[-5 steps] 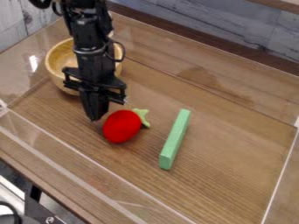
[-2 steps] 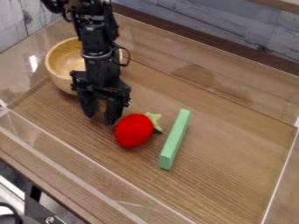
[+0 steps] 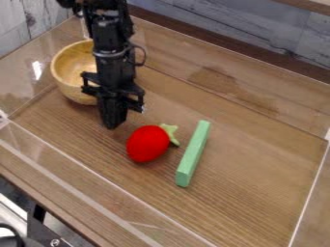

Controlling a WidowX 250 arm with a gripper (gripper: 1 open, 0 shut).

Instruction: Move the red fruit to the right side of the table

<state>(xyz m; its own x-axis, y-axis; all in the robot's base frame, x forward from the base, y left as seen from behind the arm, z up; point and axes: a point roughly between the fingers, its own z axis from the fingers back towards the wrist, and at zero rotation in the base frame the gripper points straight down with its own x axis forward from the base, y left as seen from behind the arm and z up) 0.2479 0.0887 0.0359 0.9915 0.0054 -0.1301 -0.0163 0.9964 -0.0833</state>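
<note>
One wooden bowl [image 3: 75,68] at left, part hidden by the arm; one black tool [image 3: 115,121] pointing straight down, fingers pressed together, empty; one red fruit [image 3: 150,143] just right of it on the surface [image 3: 245,106]; one green bar [image 3: 194,153] beside it.

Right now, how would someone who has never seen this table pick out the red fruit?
On the wood-grain table, look near the middle, just left of the long light-green bar. The red fruit lies there: small, round, bright red, with a pale green leafy top.
</note>
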